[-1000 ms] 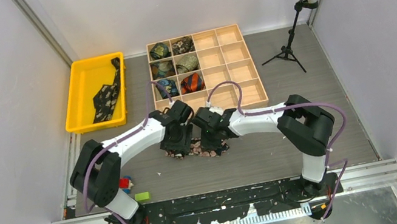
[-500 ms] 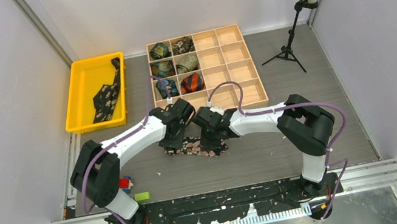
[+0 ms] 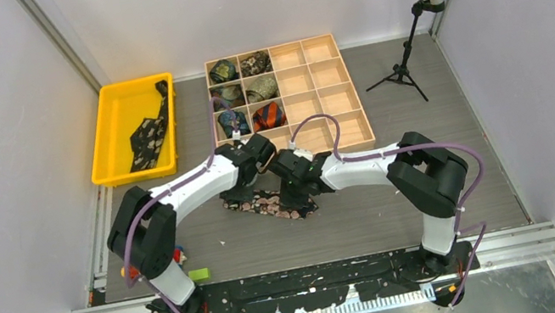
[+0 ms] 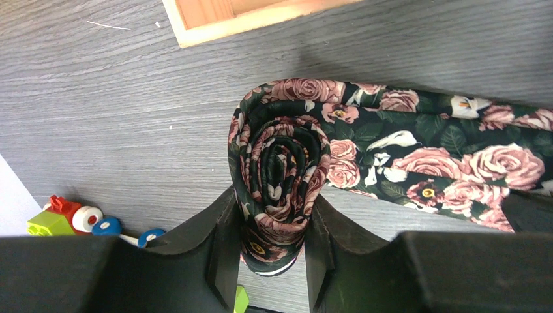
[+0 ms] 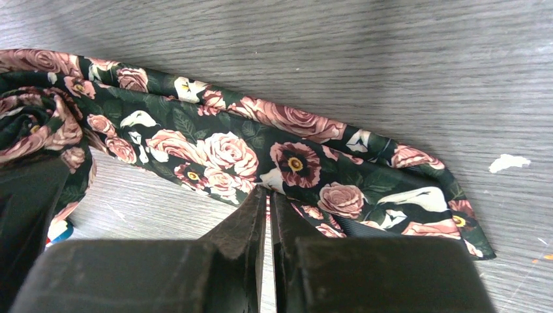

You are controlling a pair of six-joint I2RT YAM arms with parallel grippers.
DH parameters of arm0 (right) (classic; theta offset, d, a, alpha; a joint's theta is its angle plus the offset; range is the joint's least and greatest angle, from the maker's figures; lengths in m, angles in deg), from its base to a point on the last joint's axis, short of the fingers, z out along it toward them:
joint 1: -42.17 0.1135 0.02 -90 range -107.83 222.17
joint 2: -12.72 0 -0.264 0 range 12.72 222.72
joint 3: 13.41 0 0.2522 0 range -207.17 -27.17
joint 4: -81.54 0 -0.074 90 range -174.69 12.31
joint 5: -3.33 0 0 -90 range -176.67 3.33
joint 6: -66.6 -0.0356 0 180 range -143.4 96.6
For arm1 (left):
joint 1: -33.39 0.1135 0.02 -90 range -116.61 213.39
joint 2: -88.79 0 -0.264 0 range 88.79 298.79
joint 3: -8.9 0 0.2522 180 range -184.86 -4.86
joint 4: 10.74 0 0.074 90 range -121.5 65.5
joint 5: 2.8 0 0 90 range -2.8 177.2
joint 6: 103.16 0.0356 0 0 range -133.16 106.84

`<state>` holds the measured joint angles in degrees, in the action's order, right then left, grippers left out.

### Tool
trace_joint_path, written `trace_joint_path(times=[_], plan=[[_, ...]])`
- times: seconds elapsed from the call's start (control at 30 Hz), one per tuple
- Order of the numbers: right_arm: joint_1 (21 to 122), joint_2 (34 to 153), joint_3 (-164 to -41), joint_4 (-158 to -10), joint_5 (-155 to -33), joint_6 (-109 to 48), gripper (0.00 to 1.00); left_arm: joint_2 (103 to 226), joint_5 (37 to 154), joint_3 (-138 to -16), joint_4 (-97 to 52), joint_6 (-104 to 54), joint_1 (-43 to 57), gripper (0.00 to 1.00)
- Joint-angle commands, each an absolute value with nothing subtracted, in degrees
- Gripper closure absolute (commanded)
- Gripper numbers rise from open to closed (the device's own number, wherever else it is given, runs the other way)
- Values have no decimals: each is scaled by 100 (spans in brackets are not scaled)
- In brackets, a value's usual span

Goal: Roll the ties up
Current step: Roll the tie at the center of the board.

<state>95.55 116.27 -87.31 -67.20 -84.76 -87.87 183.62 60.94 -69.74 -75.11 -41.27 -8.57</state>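
Observation:
The dark floral tie [image 3: 267, 204] lies on the grey table between my grippers. In the left wrist view one end is wound into an upright coil [image 4: 277, 166], and my left gripper [image 4: 270, 244] is shut on the coil's lower part. The unrolled length [image 4: 450, 156] runs off to the right. My right gripper [image 5: 269, 199] is shut, pinching the edge of the flat floral tie [image 5: 225, 153]. In the top view the left gripper [image 3: 245, 190] and the right gripper [image 3: 295, 196] stand close together. The black dotted tie [image 3: 147, 135] lies in the yellow bin [image 3: 113, 108].
A wooden compartment tray [image 3: 322, 88] holds several rolled ties [image 3: 246, 93] in its left columns; its corner [image 4: 261, 19] is just beyond the coil. Toy bricks [image 4: 65, 218] lie near the left arm's base. A small tripod [image 3: 401, 70] stands at the back right.
My left gripper has moved away from the arm bases toward the wooden tray with the coil. The tie now lies slanted, more of it showing. The right gripper has hardly moved.

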Motion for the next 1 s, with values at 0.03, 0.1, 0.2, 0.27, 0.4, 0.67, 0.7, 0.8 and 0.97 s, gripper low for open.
trace_joint_path(times=[0.03,0.1,0.2,0.27,0.4,0.67,0.7,0.8,0.97], plan=[[9550,11869,-8561,-6403,-8387,-8704,88,18656,5666,-7289,-7544,-4351,-758,66],[9551,11848,-8577,-6394,-8401,-8692,88,18792,5601,-7365,-7548,-4392,-754,64],[9552,11752,-8645,-6296,-8400,-8636,88,18969,5495,-7451,-7599,-4478,-758,63],[9552,11642,-8681,-6216,-8373,-8608,88,19052,5461,-7485,-7625,-4520,-758,61],[9550,11379,-8755,-6038,-8340,-8534,87,19204,5415,-7631,-7710,-4614,-757,55],[9688,10799,-8892,-5790,-8263,-8465,84,19266,5645,-7859,-7857,-4748,-761,39],[9714,10752,-8902,-5780,-8235,-8466,84,19230,5678,-7886,-7871,-4748,-759,38],[9850,10645,-8928,-5787,-8153,-8504,84,19086,5804,-7969,-7993,-4751,-757,35],[10108,10672,-8952,-6152,-8106,-8503,84,18768,6016,-8064,-8107,-4700,-757,33]])
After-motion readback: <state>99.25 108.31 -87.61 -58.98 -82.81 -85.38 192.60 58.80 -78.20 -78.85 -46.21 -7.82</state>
